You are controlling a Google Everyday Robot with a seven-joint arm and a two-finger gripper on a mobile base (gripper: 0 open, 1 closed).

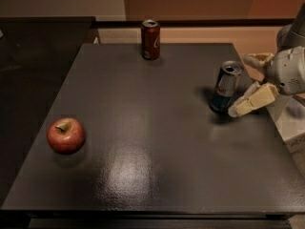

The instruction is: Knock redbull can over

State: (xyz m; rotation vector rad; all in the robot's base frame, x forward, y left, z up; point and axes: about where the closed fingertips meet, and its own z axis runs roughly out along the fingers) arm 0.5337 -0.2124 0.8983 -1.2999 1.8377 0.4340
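The redbull can (226, 88), slim and silver and blue with an opened silver top, stands near the right edge of a dark bench (143, 104). It is upright, and its base rests on the bench.

Just to the right of the can is the gripper (240, 86), reaching in from the right side on a pale grey arm. Its two cream-coloured fingers are spread apart and released, holding nothing. The nearer finger (249, 103) slants down toward the bench and its tip appears to touch the can low on its right side, close to the base. The farther finger (257, 59) sits behind and to the right of the can's top, apart from it.

Well away, at the far edge of the bench and left of the redbull can, a dark red cola can (150, 39) stands upright. A red apple (66, 135), stem up, rests near the left edge on the near half of the bench, well apart from both cans. Overhead light makes a soft glare on the bench surface toward the front.
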